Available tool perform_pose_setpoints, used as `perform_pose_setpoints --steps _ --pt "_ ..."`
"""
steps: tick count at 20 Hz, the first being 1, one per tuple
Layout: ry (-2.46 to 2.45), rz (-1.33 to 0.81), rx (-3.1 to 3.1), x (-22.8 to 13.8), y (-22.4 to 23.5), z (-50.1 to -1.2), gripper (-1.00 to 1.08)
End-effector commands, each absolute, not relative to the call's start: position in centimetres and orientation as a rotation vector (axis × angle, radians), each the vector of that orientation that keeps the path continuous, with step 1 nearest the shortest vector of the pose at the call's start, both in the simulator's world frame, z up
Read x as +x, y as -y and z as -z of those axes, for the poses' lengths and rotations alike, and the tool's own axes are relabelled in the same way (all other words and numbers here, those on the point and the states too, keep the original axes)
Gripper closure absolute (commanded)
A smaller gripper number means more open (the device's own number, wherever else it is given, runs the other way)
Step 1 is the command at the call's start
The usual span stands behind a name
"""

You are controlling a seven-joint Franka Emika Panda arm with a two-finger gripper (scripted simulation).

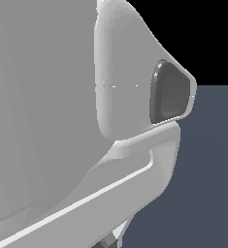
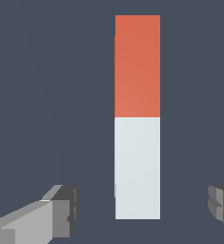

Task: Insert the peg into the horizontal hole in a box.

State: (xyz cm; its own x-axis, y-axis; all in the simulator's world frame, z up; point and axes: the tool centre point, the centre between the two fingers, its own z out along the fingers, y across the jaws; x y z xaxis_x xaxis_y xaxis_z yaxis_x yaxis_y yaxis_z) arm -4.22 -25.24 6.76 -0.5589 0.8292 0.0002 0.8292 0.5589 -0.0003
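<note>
Peg (image 2: 137, 116), orange-red half, white half, lying flat

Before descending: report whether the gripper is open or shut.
Open: in the wrist view the gripper's fingers stand wide apart, the peg untouched between them.

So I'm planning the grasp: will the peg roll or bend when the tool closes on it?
Probably neither. The peg lies flat with straight edges and flat faces, so it should slide, not roll. It looks rigid, with no sag. It is long, so a grip near one end might let it tilt. The tool is open, with the white end between its fingers.
</note>
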Motion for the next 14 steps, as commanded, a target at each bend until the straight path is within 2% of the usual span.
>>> perform_pose_setpoints --steps 1,8,14 --pt "2.777 0.0 -1.47 -4.1 25.3 -6.7 -0.92" --pt "2.775 0.0 -1.473 -4.1 25.2 -6.5 -0.92" --pt "2.775 0.0 -1.473 -4.2 25.1 -4.1 -0.92"
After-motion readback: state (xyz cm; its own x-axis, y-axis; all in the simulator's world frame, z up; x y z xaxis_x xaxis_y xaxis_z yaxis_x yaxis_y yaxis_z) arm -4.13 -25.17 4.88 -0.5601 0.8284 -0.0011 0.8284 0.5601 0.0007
